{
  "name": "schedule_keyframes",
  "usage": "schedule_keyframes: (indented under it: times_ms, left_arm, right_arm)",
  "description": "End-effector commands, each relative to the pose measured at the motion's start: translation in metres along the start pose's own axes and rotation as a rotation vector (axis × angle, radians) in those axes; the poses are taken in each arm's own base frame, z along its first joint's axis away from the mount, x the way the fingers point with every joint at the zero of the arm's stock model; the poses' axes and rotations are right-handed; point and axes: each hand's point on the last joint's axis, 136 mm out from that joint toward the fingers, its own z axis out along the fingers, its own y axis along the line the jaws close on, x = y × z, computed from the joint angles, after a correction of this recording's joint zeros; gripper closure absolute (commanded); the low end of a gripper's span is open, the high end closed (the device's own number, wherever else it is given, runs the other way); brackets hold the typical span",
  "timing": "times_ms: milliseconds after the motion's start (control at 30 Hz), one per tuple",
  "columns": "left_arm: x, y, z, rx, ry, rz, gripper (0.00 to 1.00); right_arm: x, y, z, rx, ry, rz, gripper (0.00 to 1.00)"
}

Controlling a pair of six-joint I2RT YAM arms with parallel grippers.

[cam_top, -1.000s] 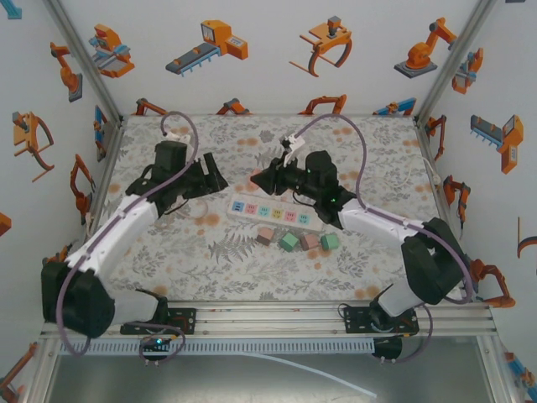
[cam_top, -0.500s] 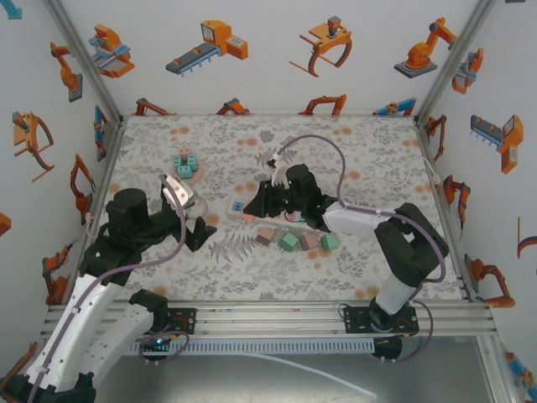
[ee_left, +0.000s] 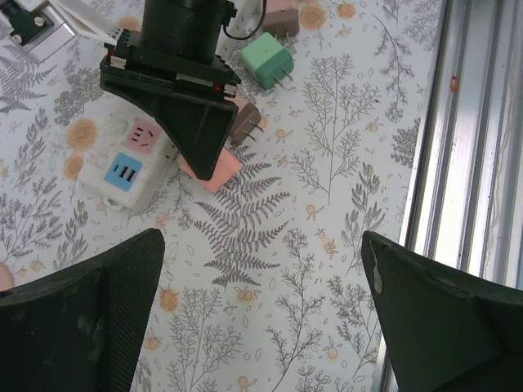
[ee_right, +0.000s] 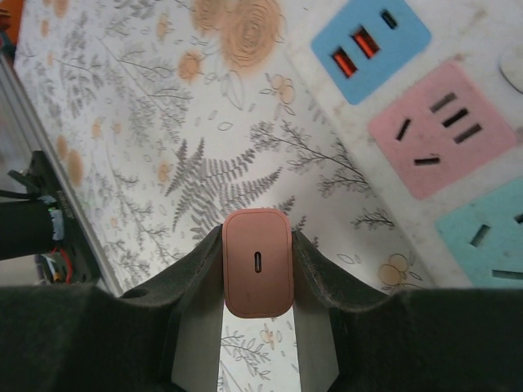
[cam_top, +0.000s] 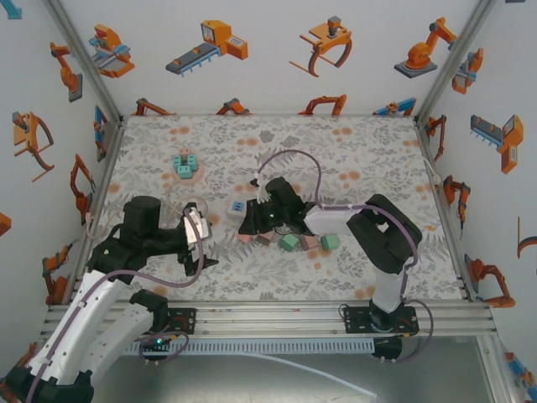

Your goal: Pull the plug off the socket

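Power strip [ee_left: 122, 167] partly behind right end effector [ee_left: 206, 163]

Teal object [cam_top: 185, 163] on floral table [cam_top: 377, 159]

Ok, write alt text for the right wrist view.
The right gripper is shut on a pink plug, held apart from the white power strip at upper right. The strip's blue USB panel and pink socket are empty, and the floral table lies below.
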Motion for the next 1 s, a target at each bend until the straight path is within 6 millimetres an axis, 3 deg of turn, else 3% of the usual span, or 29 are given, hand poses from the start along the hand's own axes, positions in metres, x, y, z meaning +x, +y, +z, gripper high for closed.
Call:
schedule_keyframes:
  times_ms: [0, 133, 267, 400, 533, 700, 867, 967]
  left_arm:
    - [0.002, -0.01, 0.004, 0.06, -0.009, 0.052, 0.03]
    - [0.005, 0.001, 0.009, 0.017, -0.003, 0.055, 0.03]
    - [0.003, 0.024, 0.013, -0.091, -0.021, 0.024, 0.03]
    - [0.0, 0.064, 0.012, -0.286, -0.045, -0.086, 0.03]
    - [0.002, 0.115, -0.001, -0.529, -0.046, -0.33, 0.03]
    - [0.028, 0.186, -0.038, -0.939, -0.025, -0.679, 0.03]
    - [0.066, 0.233, -0.069, -1.229, -0.063, -1.003, 0.03]
    - [0.094, 0.254, -0.076, -1.296, -0.145, -1.252, 0.03]
  right_arm:
    - [-0.011, -0.002, 0.003, 0.043, -0.023, -0.021, 0.68]
    - [-0.009, -0.009, 0.002, 0.088, -0.008, -0.024, 0.49]
    - [-0.011, -0.009, -0.002, 0.11, 0.002, -0.032, 0.44]
    - [-0.028, 0.005, -0.014, 0.094, -0.046, -0.072, 0.42]
    - [-0.054, 0.02, -0.036, 0.109, -0.144, -0.155, 0.41]
    - [-0.09, 0.028, -0.076, 0.179, -0.377, -0.277, 0.41]
    - [-0.112, 0.023, -0.107, 0.26, -0.579, -0.312, 0.4]
    - [-0.114, 0.021, -0.11, 0.276, -0.599, -0.308, 0.39]
